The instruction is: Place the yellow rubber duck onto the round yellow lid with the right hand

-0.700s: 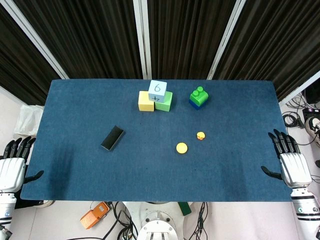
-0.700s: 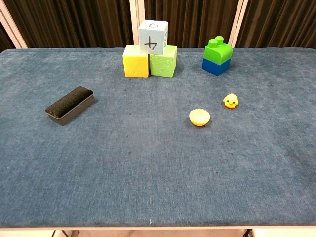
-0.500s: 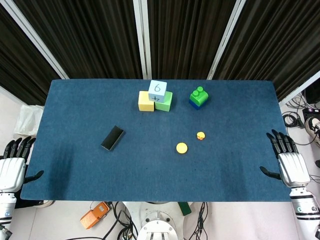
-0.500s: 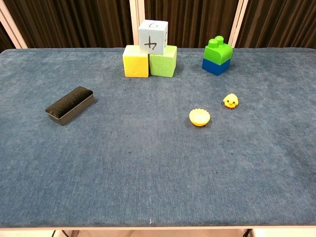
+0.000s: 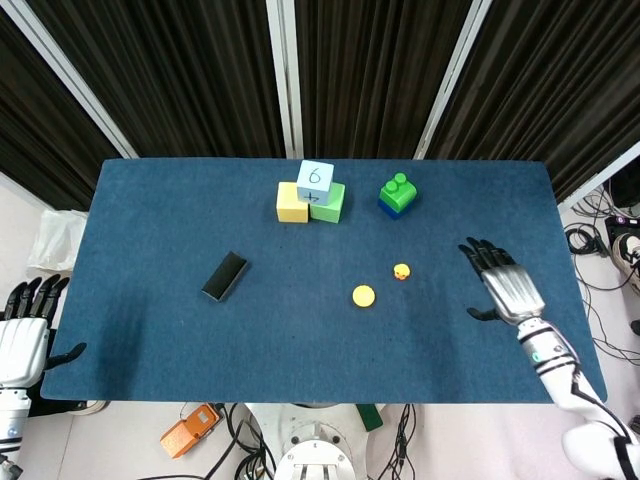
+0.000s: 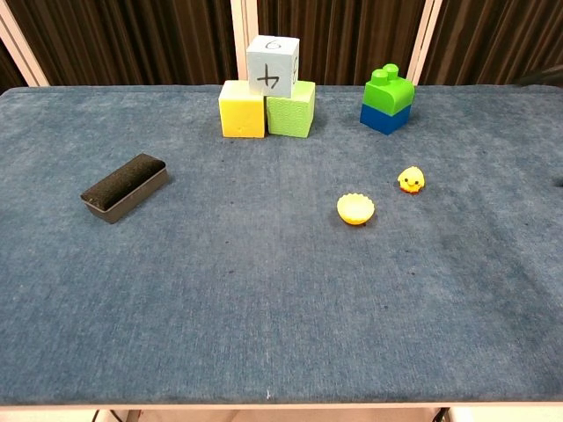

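The small yellow rubber duck [image 5: 401,271] [image 6: 410,180] stands on the blue table right of centre. The round yellow lid [image 5: 363,295] [image 6: 355,208] lies just left of it and nearer me, a short gap apart. My right hand [image 5: 505,283] hovers over the table to the right of the duck, fingers spread and empty, well clear of it. My left hand [image 5: 24,330] hangs open off the table's left front edge. The chest view shows neither hand clearly.
At the back stand a yellow cube [image 5: 292,202], a green cube [image 5: 329,203] and a white numbered cube [image 5: 315,179] stacked on them. A green-and-blue toy brick [image 5: 397,195] sits behind the duck. A black eraser block [image 5: 225,276] lies at left.
My right hand has swung from beside the table's right edge inward over the table, toward the duck. The left hand has not moved. Duck and lid have not moved.
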You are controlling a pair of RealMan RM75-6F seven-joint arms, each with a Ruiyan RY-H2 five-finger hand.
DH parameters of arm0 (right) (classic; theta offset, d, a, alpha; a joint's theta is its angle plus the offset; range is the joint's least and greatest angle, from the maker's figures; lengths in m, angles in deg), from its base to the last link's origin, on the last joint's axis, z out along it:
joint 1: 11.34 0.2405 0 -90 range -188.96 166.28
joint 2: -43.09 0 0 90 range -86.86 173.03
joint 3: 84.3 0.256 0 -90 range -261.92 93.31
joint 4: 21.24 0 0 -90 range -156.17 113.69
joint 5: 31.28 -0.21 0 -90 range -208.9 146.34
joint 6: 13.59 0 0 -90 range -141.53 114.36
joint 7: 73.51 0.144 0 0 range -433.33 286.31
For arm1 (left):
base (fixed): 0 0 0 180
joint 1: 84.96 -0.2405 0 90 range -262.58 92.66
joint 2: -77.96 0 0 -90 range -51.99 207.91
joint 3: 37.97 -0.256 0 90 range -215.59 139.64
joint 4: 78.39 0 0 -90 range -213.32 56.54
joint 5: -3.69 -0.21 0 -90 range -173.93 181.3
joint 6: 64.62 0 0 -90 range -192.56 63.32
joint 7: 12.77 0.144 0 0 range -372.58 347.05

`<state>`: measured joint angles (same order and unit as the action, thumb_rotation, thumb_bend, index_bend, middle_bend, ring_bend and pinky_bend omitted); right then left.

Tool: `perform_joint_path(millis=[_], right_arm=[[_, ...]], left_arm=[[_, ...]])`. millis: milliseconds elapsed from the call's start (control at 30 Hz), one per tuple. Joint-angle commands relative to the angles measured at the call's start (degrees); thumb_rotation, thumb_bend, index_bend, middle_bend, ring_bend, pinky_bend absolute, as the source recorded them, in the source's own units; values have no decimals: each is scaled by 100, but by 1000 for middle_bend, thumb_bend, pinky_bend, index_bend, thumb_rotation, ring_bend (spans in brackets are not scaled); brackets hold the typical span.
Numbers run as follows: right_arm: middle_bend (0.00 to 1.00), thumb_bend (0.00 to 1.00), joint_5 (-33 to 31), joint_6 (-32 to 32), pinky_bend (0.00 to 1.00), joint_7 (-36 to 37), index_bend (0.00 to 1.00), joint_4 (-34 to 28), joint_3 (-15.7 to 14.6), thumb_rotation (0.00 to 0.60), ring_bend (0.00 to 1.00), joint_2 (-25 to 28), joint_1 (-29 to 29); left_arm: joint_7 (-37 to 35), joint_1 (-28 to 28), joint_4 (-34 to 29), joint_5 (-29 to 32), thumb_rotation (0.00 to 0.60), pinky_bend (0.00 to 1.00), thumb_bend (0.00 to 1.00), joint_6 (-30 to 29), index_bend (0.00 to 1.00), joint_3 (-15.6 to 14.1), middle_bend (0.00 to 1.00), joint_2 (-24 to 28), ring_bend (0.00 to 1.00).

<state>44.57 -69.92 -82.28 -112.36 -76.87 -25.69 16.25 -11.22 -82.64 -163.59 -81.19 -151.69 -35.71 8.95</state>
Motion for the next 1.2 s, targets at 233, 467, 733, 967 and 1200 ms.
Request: perform_joint_path(millis=[233,467,733,967,1200], right_arm=[[51,363,-1159,1279,239,-801,276,1551,356,600,54,-1530,1259],[84,403,-1342,1515,248,-866,400,2113,309,600,81,-2015,1541],[115,439,-1341,1548,250,-667,471,2406,305,600,106,-2249,1661],[148,484,-1194,1516,257,-438,559,2601,269,600,127,-2385,1708],[181,518,-738,1118,262,-98,635,2239,220,600,142,-2115,1581]], left_arm=[[-63,-75,82,68,600,0,18,-25,82,-23,56,-15,0],[-76,-74,124,86,600,0,18,-6,82,-13,56,-37,0],[-101,-84,181,125,600,0,18,28,82,-13,56,-60,0],[-117,-101,215,142,600,0,18,32,82,-16,56,-79,0],[-144,-129,230,141,600,0,18,5,82,-18,56,-68,0]])
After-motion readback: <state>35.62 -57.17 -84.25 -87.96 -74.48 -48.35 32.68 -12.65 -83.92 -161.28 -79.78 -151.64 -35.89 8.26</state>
